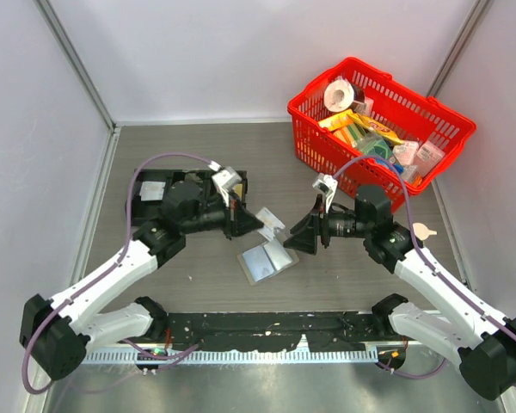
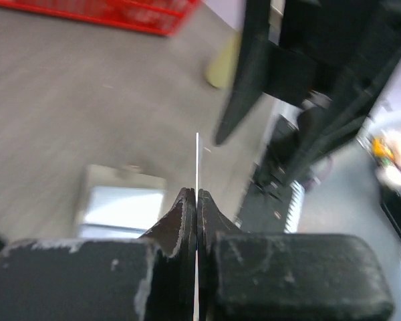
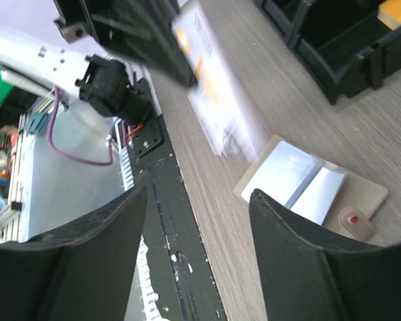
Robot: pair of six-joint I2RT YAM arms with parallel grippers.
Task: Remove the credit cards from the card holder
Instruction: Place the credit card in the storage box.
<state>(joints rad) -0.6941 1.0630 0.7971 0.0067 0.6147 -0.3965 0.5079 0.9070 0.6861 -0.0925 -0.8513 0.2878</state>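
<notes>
The card holder (image 1: 265, 258) lies open on the table between the arms, pale blue and whitish panels up. It also shows in the left wrist view (image 2: 120, 207) and in the right wrist view (image 3: 307, 187). My left gripper (image 1: 258, 222) is shut on a credit card (image 1: 273, 226) and holds it above the table, just behind the holder. In the left wrist view the card (image 2: 197, 157) is a thin white edge sticking out between the shut fingertips of the gripper (image 2: 196, 195). My right gripper (image 1: 294, 234) is open and empty, facing the card (image 3: 210, 93) from the right. Its fingers (image 3: 199, 192) hover near the holder.
A red basket (image 1: 305, 129) full of packets stands at the back right. A long black tray (image 1: 150, 194) lies behind the left arm and shows in the right wrist view (image 3: 341, 53). A black rail (image 1: 267, 325) runs along the near edge. A small beige object (image 1: 423, 230) lies at the right.
</notes>
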